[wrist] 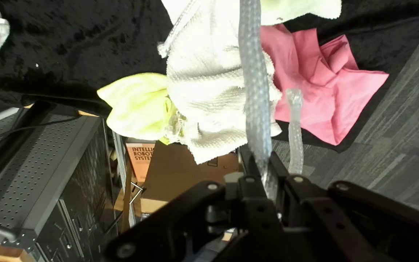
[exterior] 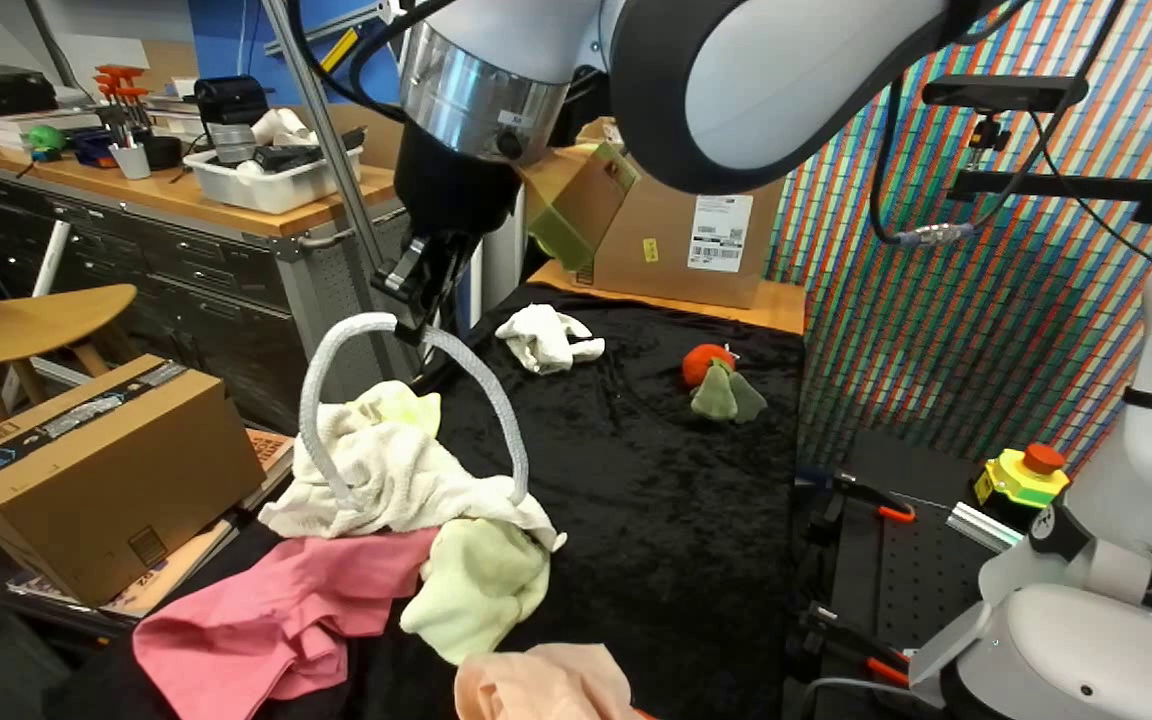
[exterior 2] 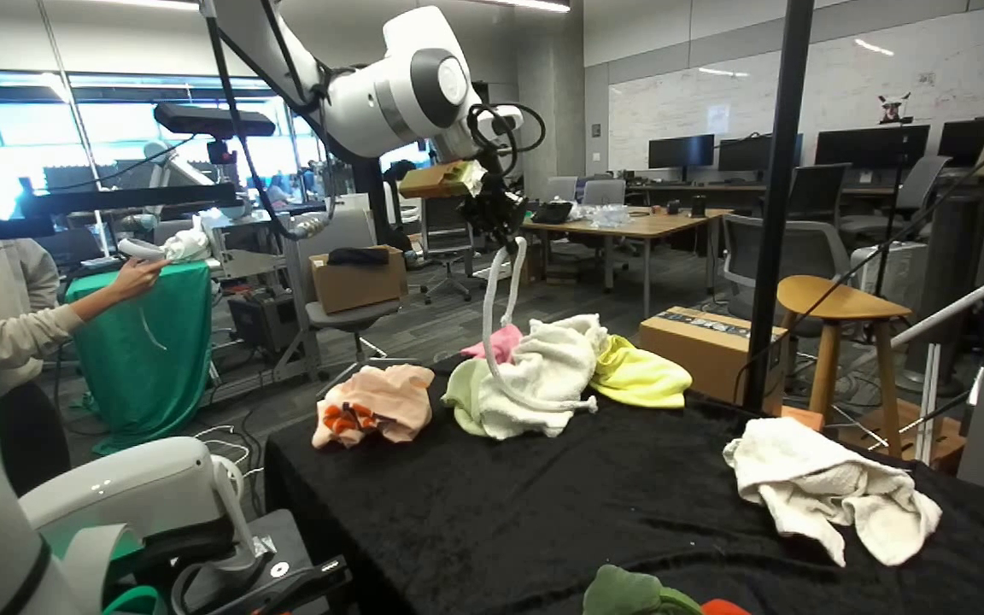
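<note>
Widest of all, the black table cover (exterior: 676,520) looked soft enough to ruck up if something dragged low across it. Near its edge lay a rumpled white towel (exterior: 406,475), with a pink cloth (exterior: 276,620) and a pale green cloth (exterior: 486,585) just beside it; a sideways move could have pulled this heap askew or partly over the edge. Above the heap a pale braided rope (wrist: 255,76) hung in an arch, both legs trailing down, so a quick motion seemed likely to set them swinging. The gripper (wrist: 262,167) was clamped on the rope near the top of the bend; with only a short length pinched, the springy-looking strand could have twisted or slid free under a tug. Smallest was one rope tip (wrist: 163,50), on or just above the towel, I could not tell which; it might have snagged in the folds.
</note>
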